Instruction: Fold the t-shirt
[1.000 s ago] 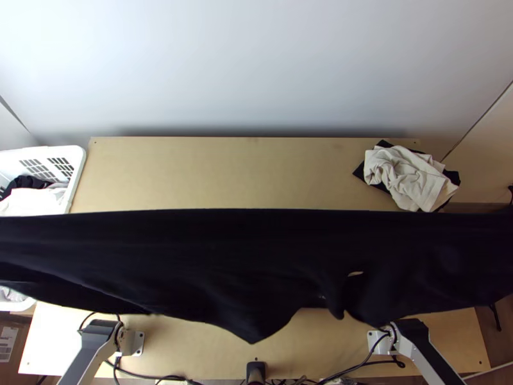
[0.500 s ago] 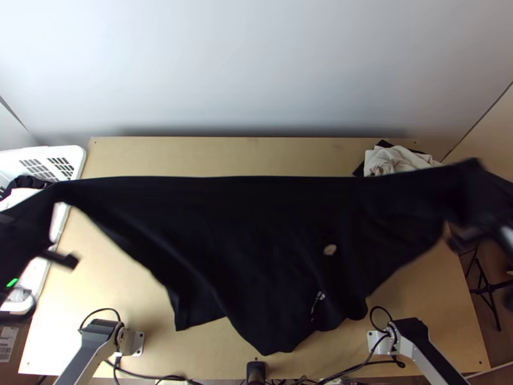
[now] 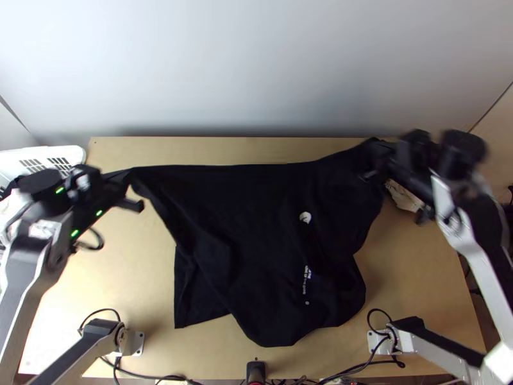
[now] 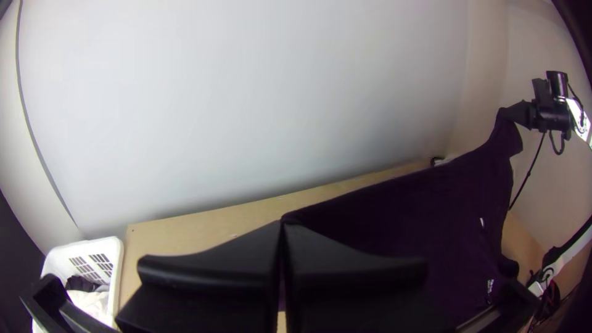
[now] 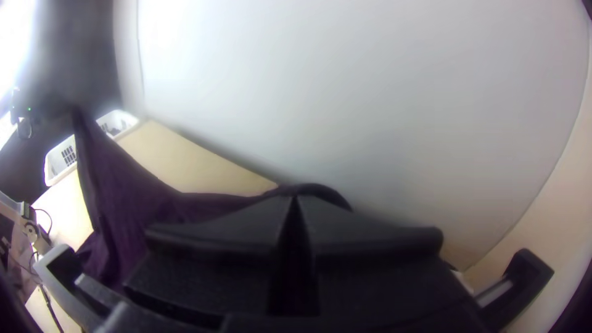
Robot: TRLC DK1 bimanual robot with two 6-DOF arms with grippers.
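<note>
In the top view a black t-shirt point(image 3: 256, 237) hangs stretched between the grippers, its upper edge raised and its lower part draping over the table, with small white prints on the right side. My left gripper point(image 3: 128, 186) is shut on the shirt's left upper corner; in the left wrist view the left gripper point(image 4: 282, 225) has its fingers together on dark cloth. At the upper right, my right gripper point(image 3: 378, 157) is shut on the other upper corner, and in the right wrist view the right gripper point(image 5: 294, 200) has cloth rising behind its closed fingers.
A white laundry basket point(image 3: 61, 154) with clothes stands at the table's left edge. A cream cloth point(image 3: 403, 197) lies at the back right, partly behind the right arm. Bare wood of the table point(image 3: 224, 151) shows along the back, and cables lie near the front edge.
Both grippers have come inward over the table from the sides. The shirt, stretched wide across the picture before, now hangs narrower and slacker, with its upper edge farther up the picture.
</note>
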